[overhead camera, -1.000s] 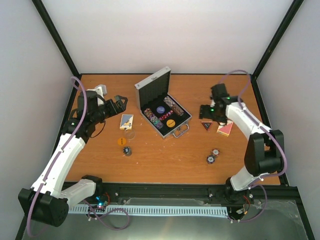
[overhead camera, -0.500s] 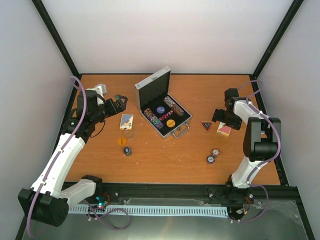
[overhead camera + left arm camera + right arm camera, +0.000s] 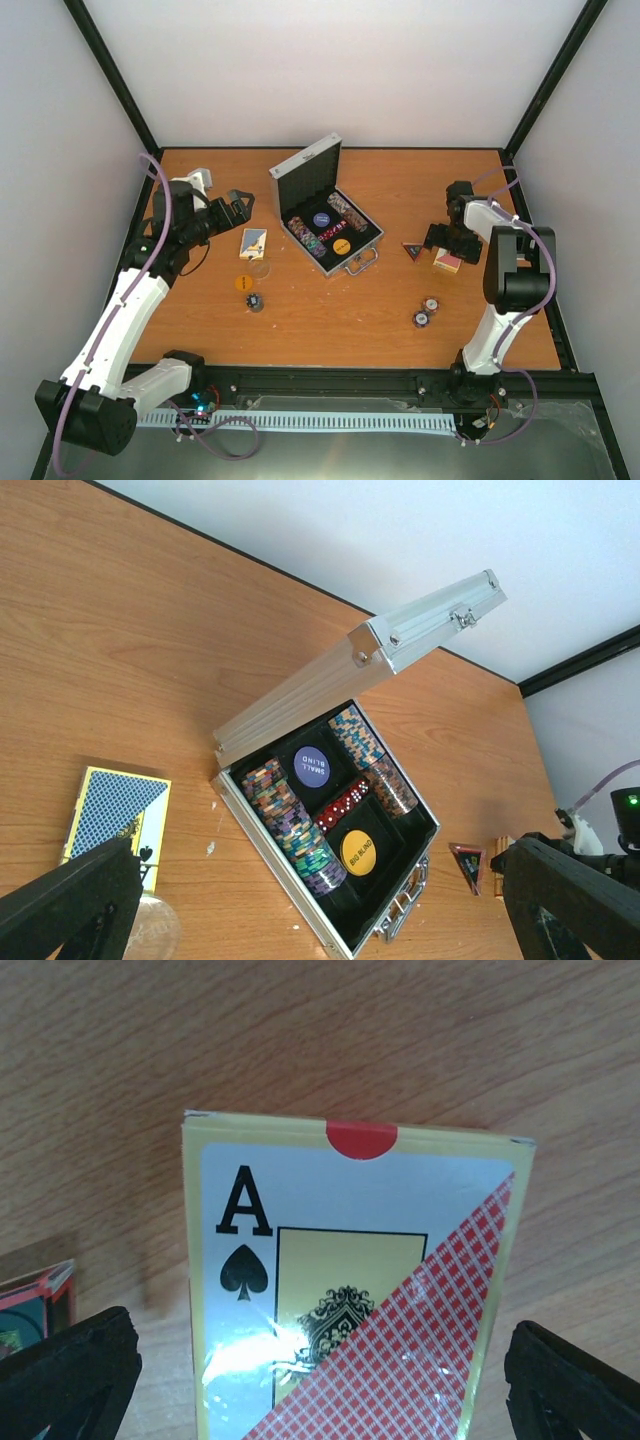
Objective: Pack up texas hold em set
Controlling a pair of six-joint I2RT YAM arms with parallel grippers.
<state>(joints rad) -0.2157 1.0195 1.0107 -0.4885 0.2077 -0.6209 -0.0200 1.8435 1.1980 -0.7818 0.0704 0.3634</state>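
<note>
Right gripper (image 3: 320, 1380) jaws stand spread astride the red card box (image 3: 350, 1260), probably light, stiff and slippery: pinch its long sides; left gripper (image 3: 242, 205) jaws spread, empty.

Light falls soft and even from above in my overhead view: white walls bright, only faint shadows on the table (image 3: 330, 320). My left wrist picture is crisp, with a sheen on the case (image 3: 400, 650) lid. My right wrist picture sits close; 1 white glare patch smears the card box (image 3: 350, 1290), wood grain sharp.
</note>
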